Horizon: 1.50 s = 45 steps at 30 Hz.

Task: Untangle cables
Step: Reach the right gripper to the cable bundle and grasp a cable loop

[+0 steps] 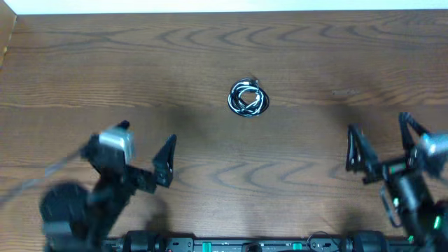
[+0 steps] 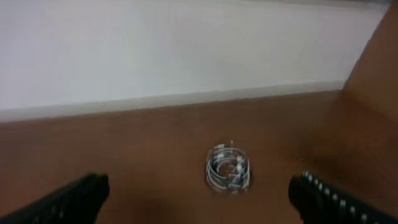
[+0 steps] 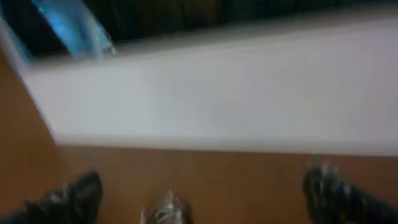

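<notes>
**Wood-grained desk, one tight coil of cables mid-surface**

Brown wood grain runs in long wavy bands across the desk [image 1: 210, 49]. Near its middle we see the cables [image 1: 248, 99], thin black and white cords wound into a small round bundle; we cannot count the separate strands or pick out plugs. The left end effector [image 1: 147, 143] and the right end effector [image 1: 381, 140] both stand fully spread, holding nothing, well apart from the bundle on the near side. Our right wrist view is badly blurred and its lower edge cuts off the bundle [image 3: 166, 213].
</notes>
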Available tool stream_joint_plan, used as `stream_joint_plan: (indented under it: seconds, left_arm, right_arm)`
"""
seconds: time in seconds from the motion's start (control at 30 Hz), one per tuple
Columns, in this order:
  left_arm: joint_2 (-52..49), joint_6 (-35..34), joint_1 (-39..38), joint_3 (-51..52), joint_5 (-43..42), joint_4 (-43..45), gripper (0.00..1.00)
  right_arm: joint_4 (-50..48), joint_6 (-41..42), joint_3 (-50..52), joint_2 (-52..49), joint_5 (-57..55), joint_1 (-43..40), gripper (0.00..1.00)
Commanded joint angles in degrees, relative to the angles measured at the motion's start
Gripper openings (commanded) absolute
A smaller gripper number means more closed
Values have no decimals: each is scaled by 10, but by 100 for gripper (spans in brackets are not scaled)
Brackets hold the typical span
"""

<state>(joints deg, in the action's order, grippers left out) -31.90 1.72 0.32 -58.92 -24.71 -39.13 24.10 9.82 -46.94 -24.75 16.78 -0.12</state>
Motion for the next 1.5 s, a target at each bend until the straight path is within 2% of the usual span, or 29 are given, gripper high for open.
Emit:
stream_joint_plan:
  seconds: [0.0,0.1,0.23,0.33,0.43,0.53,0.63,0.7,0.83,1.03,1.23,1.33,1.47]
  left_arm:
    - [-129,28,0,-137,12,-109,98]
    - [-235,28,0,-237,4,-224,98]
    - [-329,9,0,-291,-83,-280,98]
    - [-372,-31,0,-291,-139,-286,98]
    - [-411,-61,0,-291,-148,-300,98]
    - [-447,-65,0,-291,-148,-309,98]
    - [-480,-65,0,-291,-147,-312,98]
    - [-503,-65,0,-291,-147,-321,98]
    - [-541,-65,0,-290,-147,-350,98]
    - [-585,-65,0,-283,-147,-379,98]
    - [-597,-65,0,-275,-147,-386,98]
    - [-597,-65,0,-275,-147,-386,98]
    - [-597,-65,0,-275,-147,-386,98]
  right_arm:
    - [109,-89,-125,-134,59,-3,99]
    - [241,-106,-255,-262,120,-2,99]
    - [357,-97,-388,-399,178,6,99]
    - [353,-57,-423,-463,259,12,99]
    - [327,-47,-422,-518,318,26,99]
    - [344,-80,-422,-569,312,63,90]
    - [358,-122,-422,-620,228,126,88]
    - [355,-120,-422,-657,107,169,95]
    - [325,-95,-422,-717,-95,221,99]
    - [236,-106,-422,-801,-120,248,99]
    - [174,-97,-422,-862,-46,245,89]
    - [150,-96,-422,-891,-26,249,69]
    - [124,-90,-422,-920,-27,250,58]
